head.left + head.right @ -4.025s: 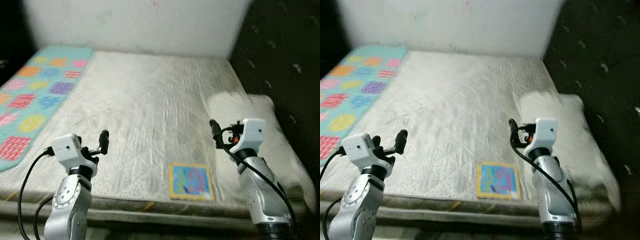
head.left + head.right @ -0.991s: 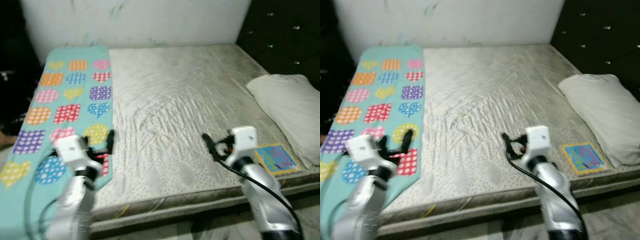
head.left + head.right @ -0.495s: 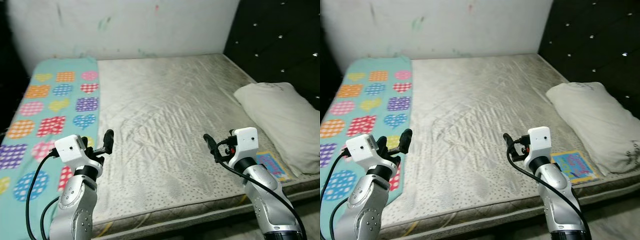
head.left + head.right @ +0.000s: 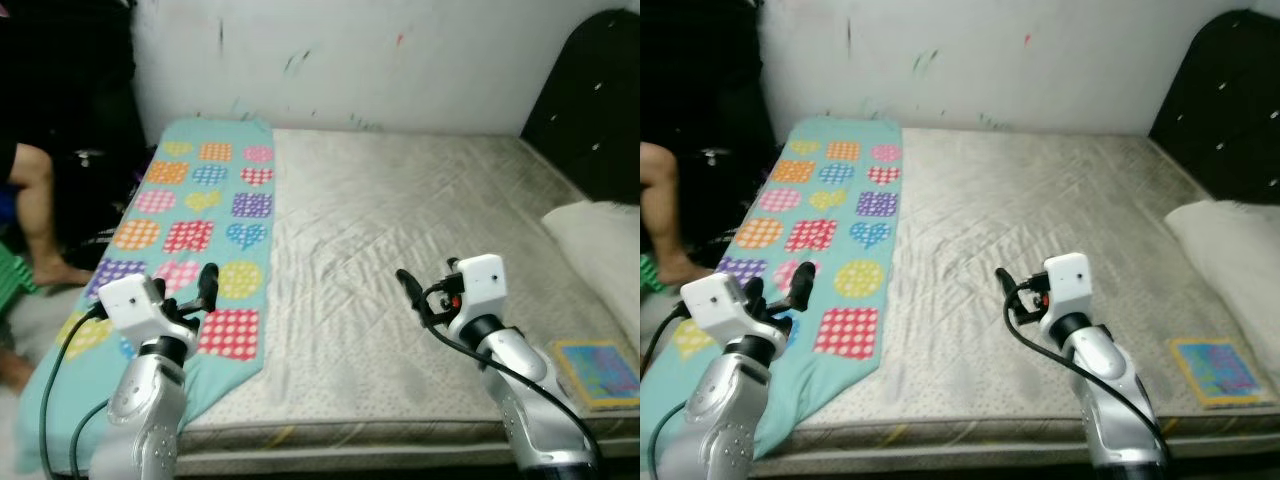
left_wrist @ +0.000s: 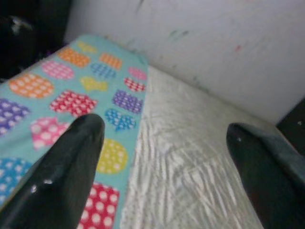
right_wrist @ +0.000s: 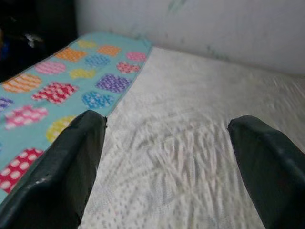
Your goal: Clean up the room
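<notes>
A person's bare leg shows at the far left beside the bed. A turquoise blanket with dotted hearts and squares covers the bed's left side and hangs over the front edge. The left pincer hovers above it, fingers spread wide, released. The right pincer hovers over the wrinkled grey sheet, also released. A colourful book lies near the bed's right front corner, writing unreadable, beside a white pillow.

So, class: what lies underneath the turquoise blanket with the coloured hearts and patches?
The turquoise patterned blanket lies on the grey quilted mattress, covering its left strip and draping over the near edge. Whatever else sits beneath is hidden.
</notes>
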`<state>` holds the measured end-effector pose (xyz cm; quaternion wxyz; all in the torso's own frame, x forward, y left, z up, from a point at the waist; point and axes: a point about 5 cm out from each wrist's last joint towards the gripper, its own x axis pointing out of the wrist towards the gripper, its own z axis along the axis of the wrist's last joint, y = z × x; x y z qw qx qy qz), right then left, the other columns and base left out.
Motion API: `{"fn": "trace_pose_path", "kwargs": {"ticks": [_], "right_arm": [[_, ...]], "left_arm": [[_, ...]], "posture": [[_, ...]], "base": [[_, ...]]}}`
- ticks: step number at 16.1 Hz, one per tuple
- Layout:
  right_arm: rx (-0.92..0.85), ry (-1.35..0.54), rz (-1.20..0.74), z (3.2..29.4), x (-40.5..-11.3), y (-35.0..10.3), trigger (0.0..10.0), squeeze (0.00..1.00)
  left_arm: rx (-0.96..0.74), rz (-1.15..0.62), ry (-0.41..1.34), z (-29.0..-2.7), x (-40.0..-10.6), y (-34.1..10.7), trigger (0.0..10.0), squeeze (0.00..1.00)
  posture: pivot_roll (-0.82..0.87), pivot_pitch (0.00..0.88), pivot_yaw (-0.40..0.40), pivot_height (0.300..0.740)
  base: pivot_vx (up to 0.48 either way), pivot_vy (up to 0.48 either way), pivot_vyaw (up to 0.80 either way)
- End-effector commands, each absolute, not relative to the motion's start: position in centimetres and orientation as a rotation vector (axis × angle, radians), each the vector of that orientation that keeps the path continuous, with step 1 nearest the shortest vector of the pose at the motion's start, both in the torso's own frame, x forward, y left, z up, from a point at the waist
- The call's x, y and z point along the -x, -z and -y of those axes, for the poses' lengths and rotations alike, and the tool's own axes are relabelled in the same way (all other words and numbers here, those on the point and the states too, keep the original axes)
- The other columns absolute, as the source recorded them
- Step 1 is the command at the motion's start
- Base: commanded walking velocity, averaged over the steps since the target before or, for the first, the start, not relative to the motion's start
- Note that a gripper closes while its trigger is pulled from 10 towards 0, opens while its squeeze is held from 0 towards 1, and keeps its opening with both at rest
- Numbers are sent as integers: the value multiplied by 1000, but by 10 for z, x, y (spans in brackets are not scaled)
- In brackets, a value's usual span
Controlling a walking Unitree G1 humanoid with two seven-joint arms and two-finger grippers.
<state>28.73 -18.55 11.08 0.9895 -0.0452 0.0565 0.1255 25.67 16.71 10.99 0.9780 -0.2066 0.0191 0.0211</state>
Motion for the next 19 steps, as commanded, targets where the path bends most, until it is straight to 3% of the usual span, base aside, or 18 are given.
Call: {"fn": "trace_pose_path", "kwargs": {"ticks": [1,11,19], "right_arm": [[88,-252,-109,184,-290,-113,10000,0],[104,-264,-129,185,-288,-110,10000,0],[144,-260,-120,187,-287,-111,10000,0]], "left_arm": [[399,-35,-48,-169,-257,-112,10000,0],[410,-42,-63,-170,-255,-111,10000,0],[431,-5,-14,-167,-253,-116,10000,0]], "posture": [[-50,0,-32,740],[-53,0,-35,740],[-57,2,-35,740]], "base": [[0,480,0],[0,480,0],[31,0,0]]}}
